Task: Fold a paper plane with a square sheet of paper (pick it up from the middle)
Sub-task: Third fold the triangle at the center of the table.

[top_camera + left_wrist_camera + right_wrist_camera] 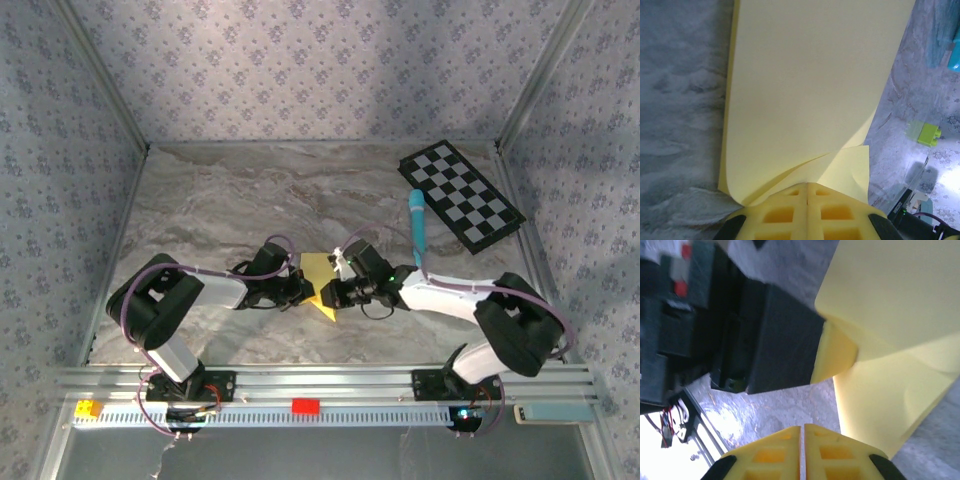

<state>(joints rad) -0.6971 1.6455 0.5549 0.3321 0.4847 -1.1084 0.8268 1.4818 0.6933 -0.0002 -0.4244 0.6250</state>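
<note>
The square sheet of paper (318,283) is yellow and partly folded, lying between the two grippers at mid-table. My left gripper (298,287) is shut on its edge. In the left wrist view two curled layers of the paper (810,90) fan out from the closed left gripper (807,185). My right gripper (335,294) sits just right of the sheet. In the right wrist view the right gripper (802,429) is shut with nothing between its fingers. There the paper (890,400) stands to its right, and the left gripper's yellow fingertip (835,355) holds it above.
A black-and-white checkered board (462,195) lies at the back right, with a light-blue marker (417,228) beside it. A yellow-green brick (925,134) rests on the marble table (220,200) past the paper. Metal frame posts and patterned walls ring the table.
</note>
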